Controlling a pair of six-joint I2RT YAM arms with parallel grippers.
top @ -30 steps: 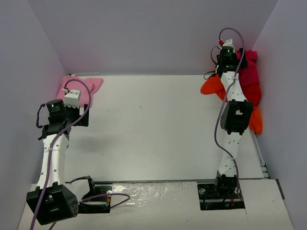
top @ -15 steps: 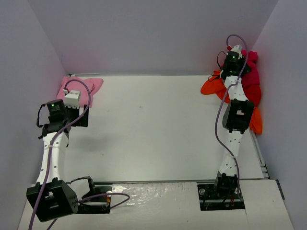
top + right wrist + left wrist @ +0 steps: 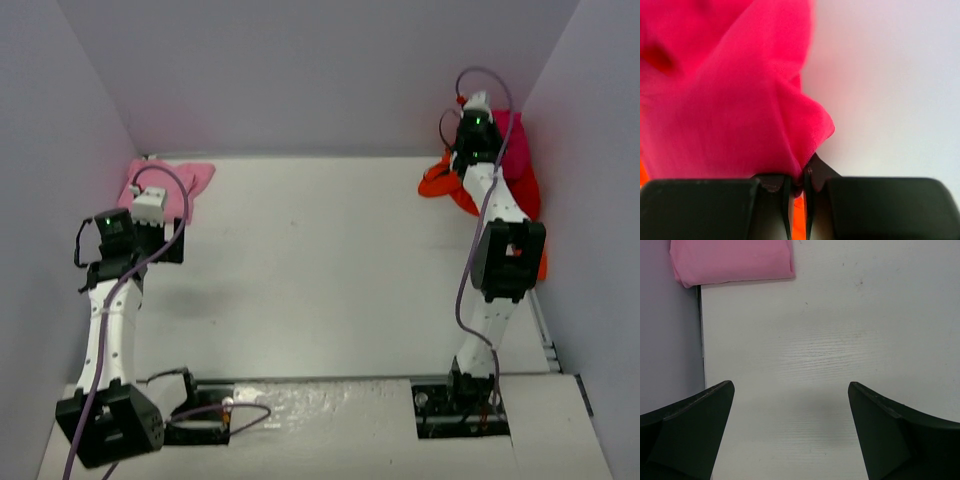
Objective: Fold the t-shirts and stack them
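Finds the right jaws clenched on a thin pinch of the crimson-magenta t-shirt (image 3: 740,100), the two dark right fingers (image 3: 700,207) all but meeting with only that fold between them. Sees the cloth rise from the pinch and spread ahead and to the left of the jaws, filling most of the right wrist view, with pale side wall (image 3: 890,75) ahead on the right. Catches a sliver of the orange t-shirt (image 3: 799,220) in the narrow gap just beneath the pinch. From above, places these jaws at the far right corner of the worktop (image 3: 320,260), at the end of the outstretched right arm (image 3: 495,200), down in the heap of cloth. Puts the crimson-magenta t-shirt (image 3: 516,140) just to their right against the wall, the red t-shirt (image 3: 527,195) behind them and to the right, nearer the arm's base, and the orange t-shirt (image 3: 437,182) spilling out to their left. Cannot tell how the three lie over one another under the arm. Finds the left jaws released and spread wide, the left fingers (image 3: 690,435) standing well apart above bare worktop, touching no cloth. Puts the light pink t-shirt (image 3: 732,260) ahead of these jaws and to their left, well apart from them, lying flat with neat straight edges, its left side at the foot of the side wall. From above, shows the same light pink t-shirt (image 3: 195,178) at the far left corner, just beyond the left jaws.
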